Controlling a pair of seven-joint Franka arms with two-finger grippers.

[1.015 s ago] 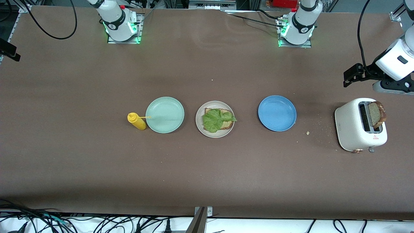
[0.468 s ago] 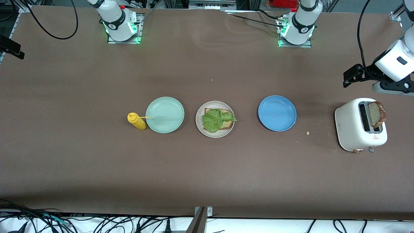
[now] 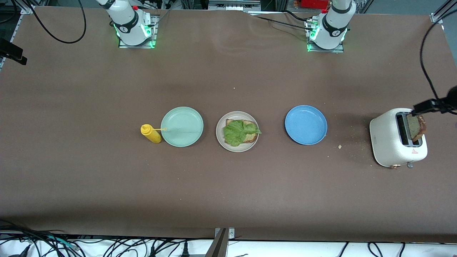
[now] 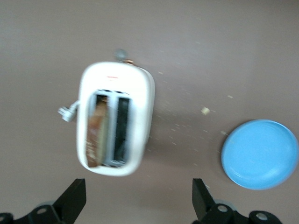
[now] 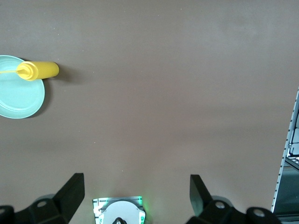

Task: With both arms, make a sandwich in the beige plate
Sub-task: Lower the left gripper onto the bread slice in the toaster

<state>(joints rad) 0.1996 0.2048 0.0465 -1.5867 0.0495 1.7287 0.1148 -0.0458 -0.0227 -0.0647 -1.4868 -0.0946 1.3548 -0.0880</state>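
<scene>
Half-built sandwich (image 3: 240,132) on the beige plate (image 3: 220,137): one toasted slice topped with a ruffled lettuce leaf (image 3: 235,132), no upper slice yet. Taking this plate as landmark, the mint-green plate (image 3: 181,126) lies beside it toward the right arm's end of the table, with a yellow squeeze bottle (image 3: 151,133) standing just past that plate, its nozzle over the rim; the blue plate (image 3: 306,125) lies beside the landmark toward the left arm's end, and the white toaster (image 3: 397,138) stands well apart from the landmark in that same direction. The second bread slice (image 3: 416,126) stands upright in one toaster slot, its top proud of the slot. The left gripper (image 4: 139,201) is over the toaster, fingers spread wide and holding nothing; in the front view one black fingertip shows at the upper edge of the slice. The right gripper (image 5: 137,195) waits high over bare table near its own base, fingers likewise wide apart and empty. The step in hand is judged to be the retrieval of the second slice. To do it well, the left gripper should centre over the occupied slot with its fingers flanking the flat faces of the slice, descend only to the exposed crust, close gently so the toast does not crumble, and lift straight up clear of the slot. Scattered crumbs (image 3: 339,146) between the toaster and the blue plate suggest the bread is brittle.
</scene>
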